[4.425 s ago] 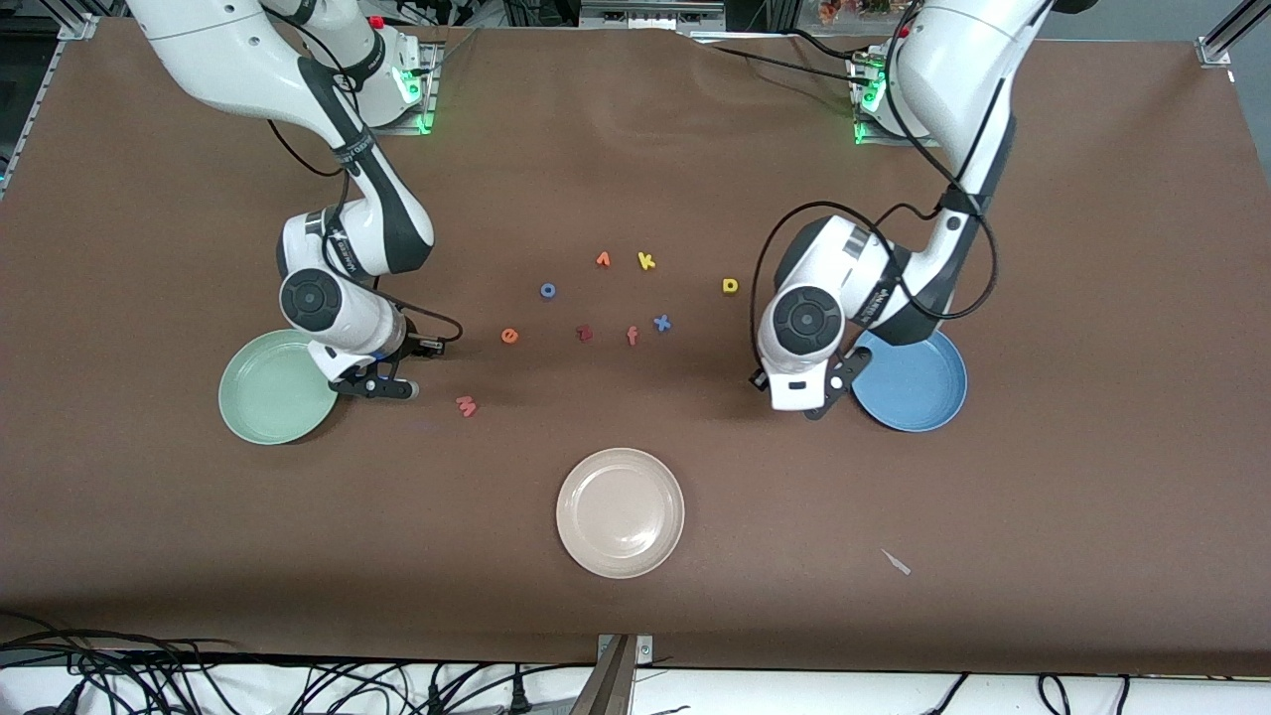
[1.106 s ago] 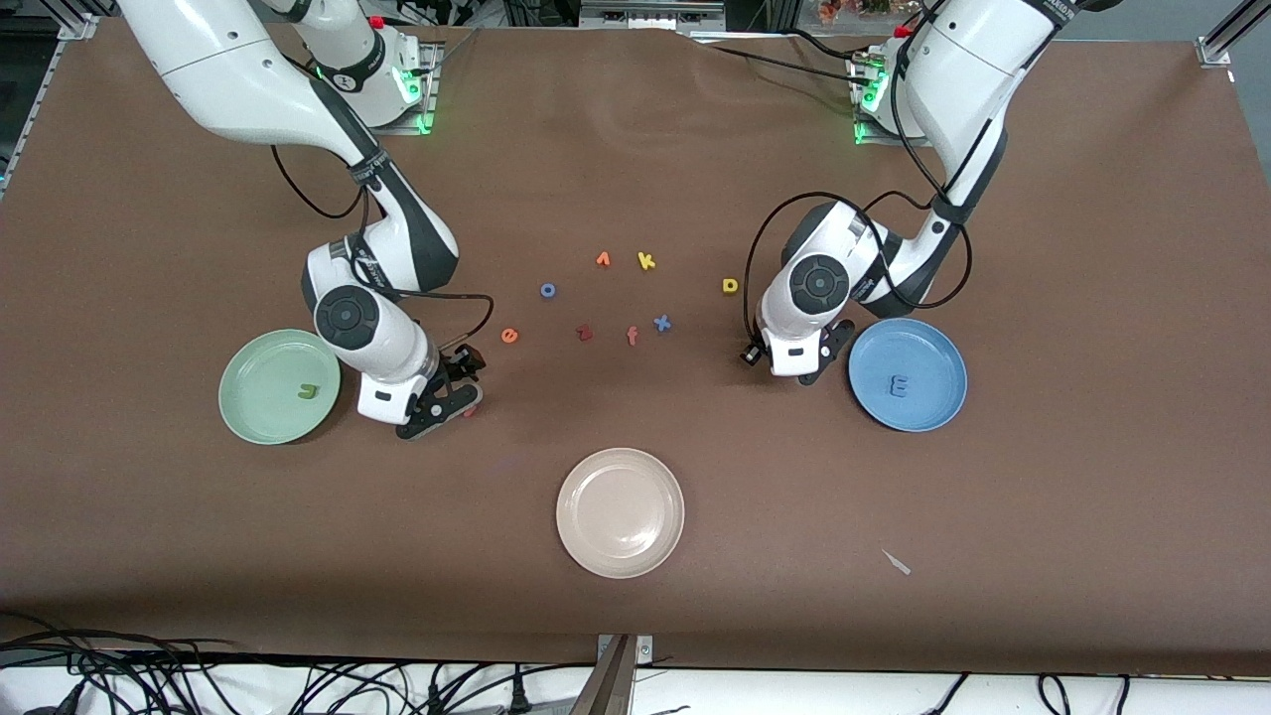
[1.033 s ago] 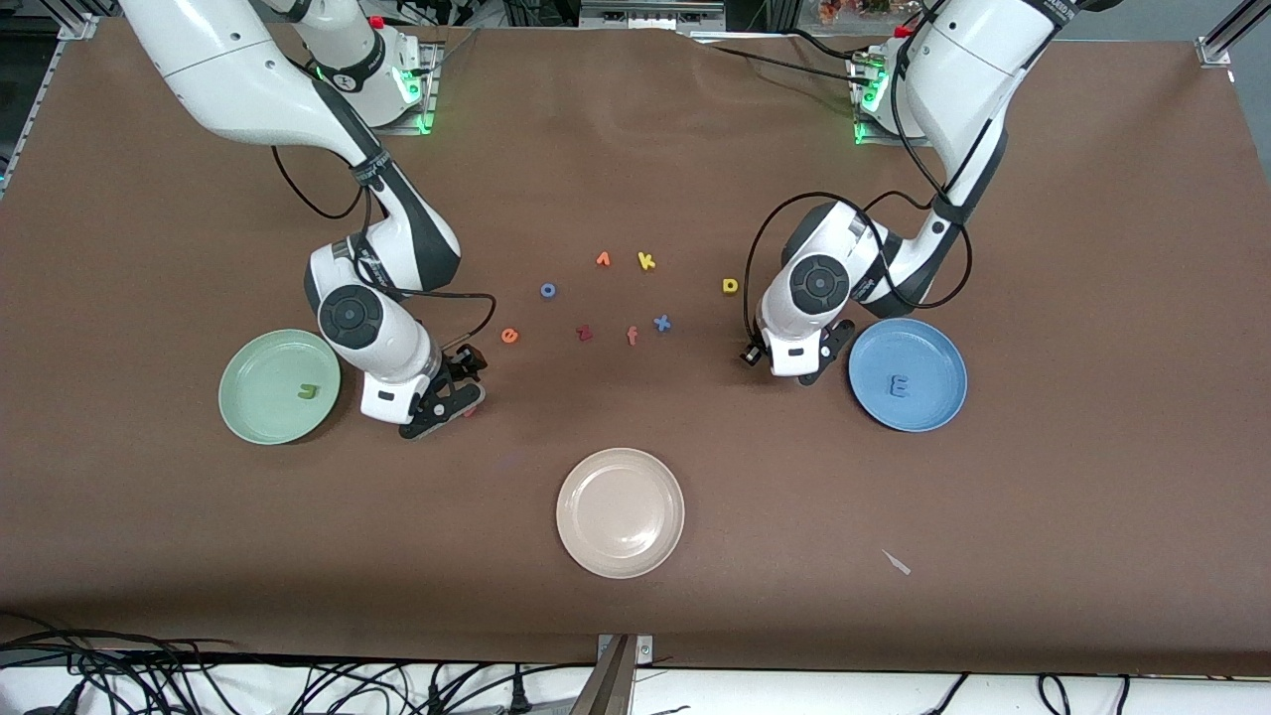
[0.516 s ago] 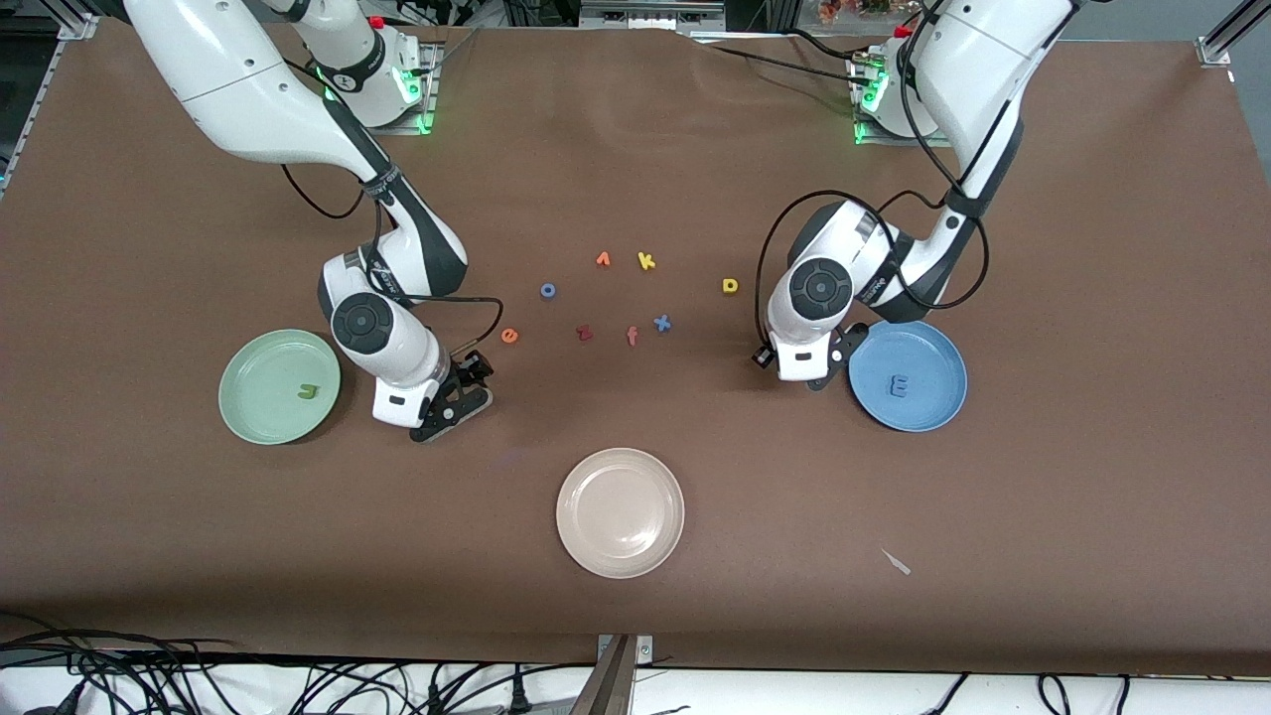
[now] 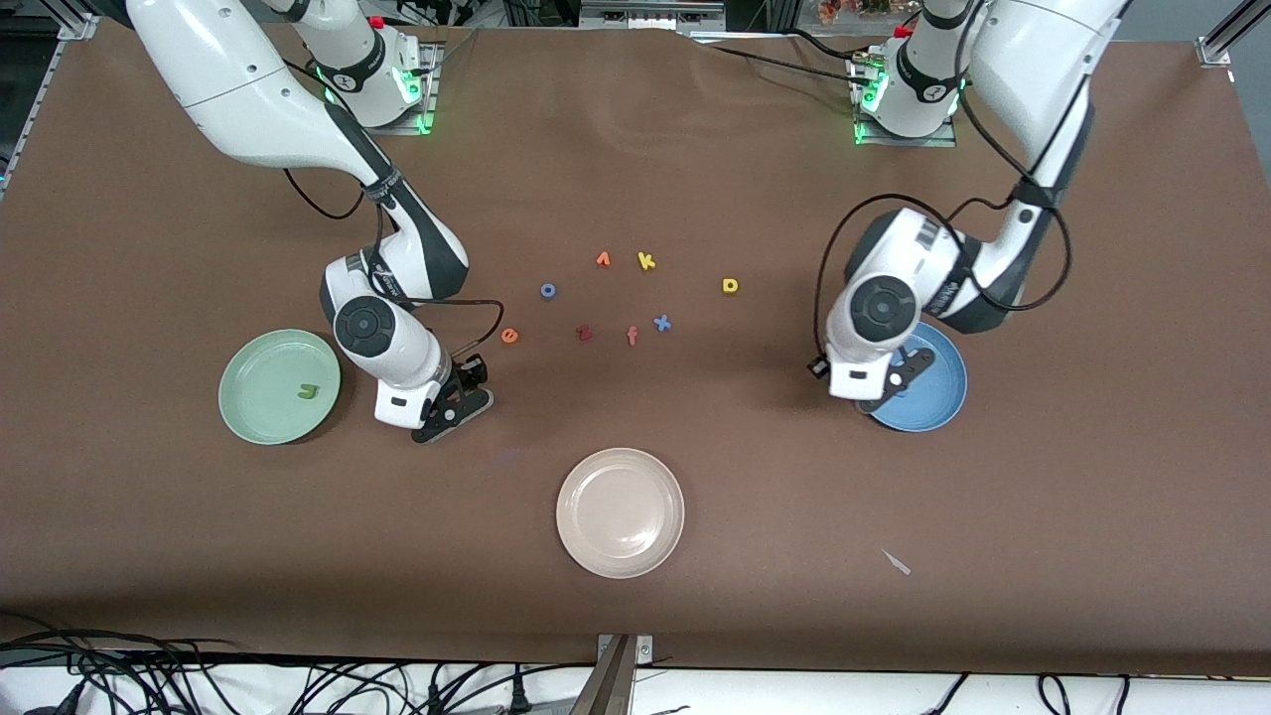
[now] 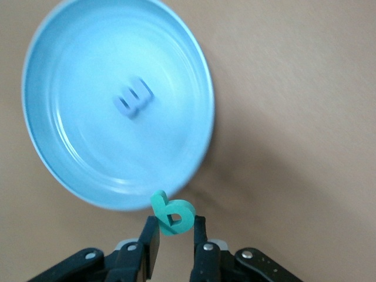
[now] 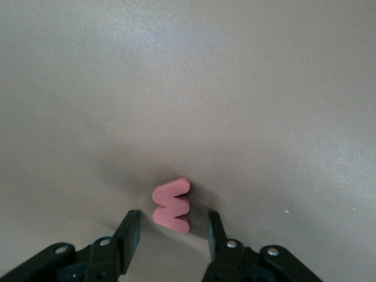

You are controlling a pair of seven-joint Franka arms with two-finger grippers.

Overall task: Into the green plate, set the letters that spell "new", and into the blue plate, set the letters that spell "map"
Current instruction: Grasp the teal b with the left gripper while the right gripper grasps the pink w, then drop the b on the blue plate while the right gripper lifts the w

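View across the brown counter (image 5: 635, 119), read from the right arm's end to the left arm's end, every place given from the round beige plate (image 5: 621, 512).

(a) The round pale mint-green plate (image 5: 260, 369) lies toward the right arm's end from the beige plate and a little farther from the front camera. It holds the small olive-green foam n (image 5: 309, 391): one letter of "new" delivered.

(b) The right hand (image 5: 459, 402) is down at the counter, closer to the beige plate than the green plate is. Its two fingers stand narrow on either side of the pinkish-red foam w (image 7: 172, 205), with a slim gap showing on each side, so the w is framed but not gripped.

(c) The orange foam e (image 5: 509, 336) lies loose, farther from the camera than the beige plate. It is untouched.

(d) The yellow foam a (image 5: 730, 286) with its hole lies farther off again, toward the left arm's end. It is also untouched.

(e) The left hand (image 5: 899, 382) pinches the teal foam p (image 6: 172, 215) and hangs over the rim of the round medium-blue plate (image 5: 948, 392), which lies toward the left arm's end from the beige plate. The blue foam m (image 6: 134, 97) lies inside.

Judged progress: two letters placed, one about to drop, one about to be grasped, and the e and a left.
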